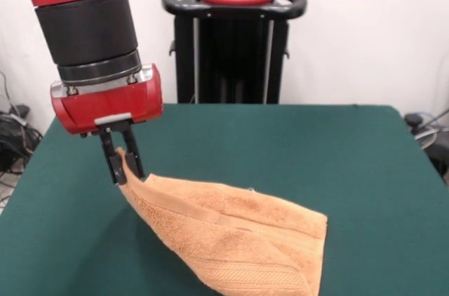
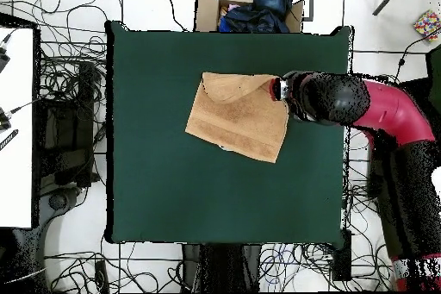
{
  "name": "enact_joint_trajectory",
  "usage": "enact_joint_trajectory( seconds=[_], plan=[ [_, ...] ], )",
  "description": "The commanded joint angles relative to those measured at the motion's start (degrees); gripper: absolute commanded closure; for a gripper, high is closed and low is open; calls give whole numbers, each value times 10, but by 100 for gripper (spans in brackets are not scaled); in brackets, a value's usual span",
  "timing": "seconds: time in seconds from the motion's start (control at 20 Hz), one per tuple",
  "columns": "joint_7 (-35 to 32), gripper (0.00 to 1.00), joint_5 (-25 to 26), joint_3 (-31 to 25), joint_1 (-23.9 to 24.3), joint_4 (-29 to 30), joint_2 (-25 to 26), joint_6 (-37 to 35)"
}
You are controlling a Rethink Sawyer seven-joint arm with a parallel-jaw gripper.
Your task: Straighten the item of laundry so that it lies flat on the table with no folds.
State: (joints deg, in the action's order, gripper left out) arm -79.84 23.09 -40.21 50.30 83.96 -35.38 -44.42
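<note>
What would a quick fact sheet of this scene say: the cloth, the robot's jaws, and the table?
cloth: orange-tan towel, partly folded over, one corner lifted off the table
gripper: jaws shut on the raised corner of the towel
table: dark green top, far wider than the towel
towel position: toward the top edge in the overhead view
flat yet: no, folds remain

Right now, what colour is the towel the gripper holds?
Light orange-tan, with a woven band stripe; the towel shows best in the front view.
</note>
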Motion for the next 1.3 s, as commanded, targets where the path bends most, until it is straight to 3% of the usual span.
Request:
enact_joint_trajectory(
  seconds=[0.05, 0.4, 0.85, 0.9, 1.3],
  plan=[
    [117, 100, 19, -20, -10, -38, 18, -67],
    [137, 100, 31, -18, -27, -98, 67, -87],
    [129, 100, 35, -18, -31, -105, 64, -92],
    [123, 0, 31, -20, -29, -102, 65, -88],
    [97, 0, 35, -3, -40, -90, 43, -98]
  ],
)
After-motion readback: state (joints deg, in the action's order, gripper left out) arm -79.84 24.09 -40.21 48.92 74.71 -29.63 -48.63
